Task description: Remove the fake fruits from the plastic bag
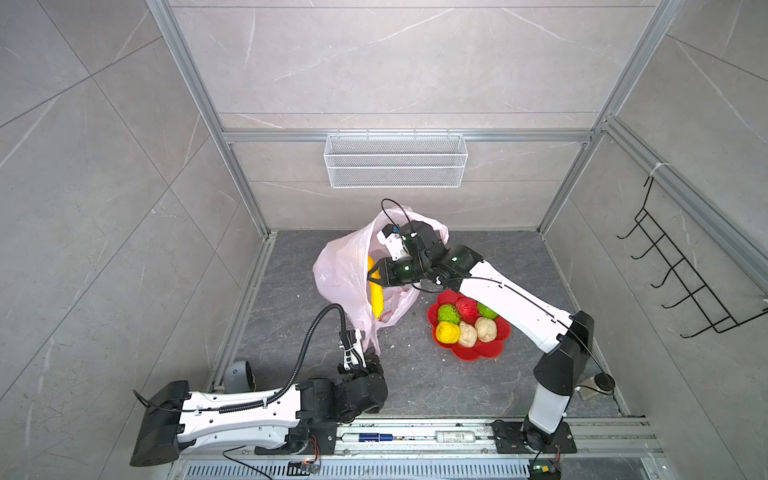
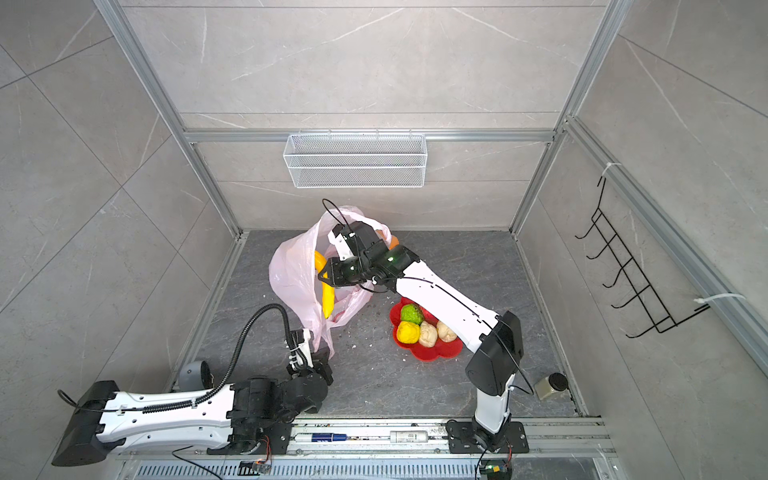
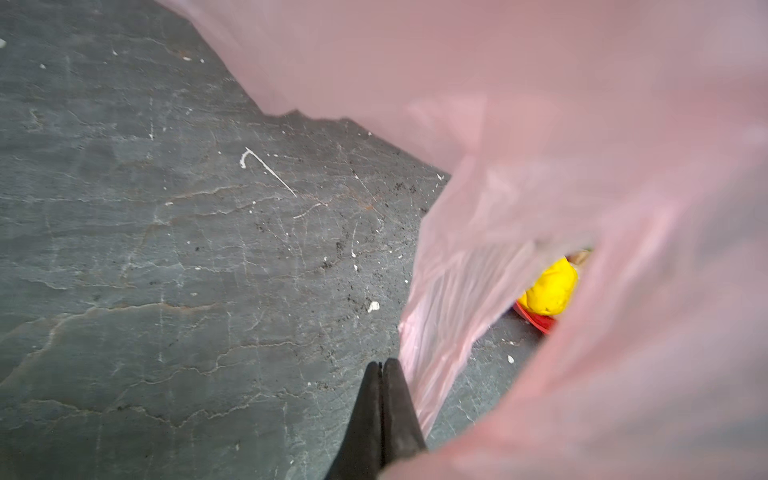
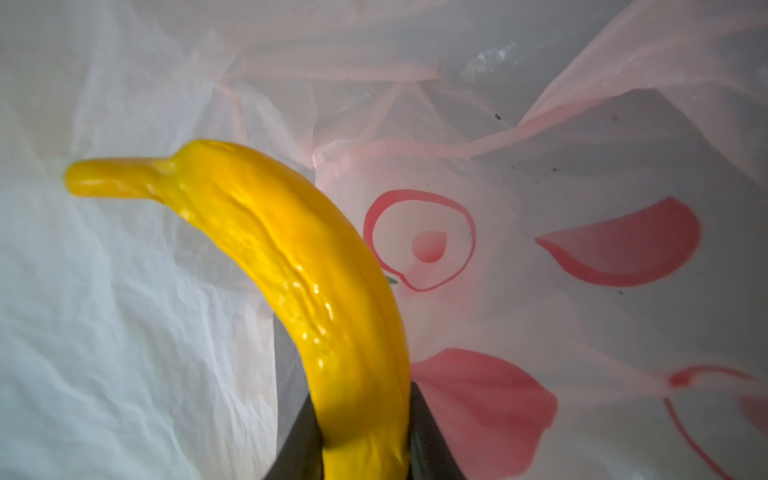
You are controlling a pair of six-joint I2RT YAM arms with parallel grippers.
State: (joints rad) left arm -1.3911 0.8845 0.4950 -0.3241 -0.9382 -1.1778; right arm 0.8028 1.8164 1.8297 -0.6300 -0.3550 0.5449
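Right gripper (image 4: 362, 428): jaws closed narrowly across the banana (image 4: 291, 249), nearer its stem end, inside the bag (image 1: 338, 270). Banana: curved, glossy yellow, ridged; likely light, stiff, slippery; hold across the thick body. Bag: thin crinkled pale-pink film, red print. Left gripper (image 3: 380, 368): fingers pressed together beside a bag handle; pinch unclear.

A curved yellow banana (image 1: 376, 300) is seen inside the pale-pink plastic bag (image 1: 337, 272), propped open toward the tabletop's (image 1: 415, 386) far edge, while six bumpy fake fruits (image 1: 467, 308) are heaped on a red plate (image 1: 478, 354)
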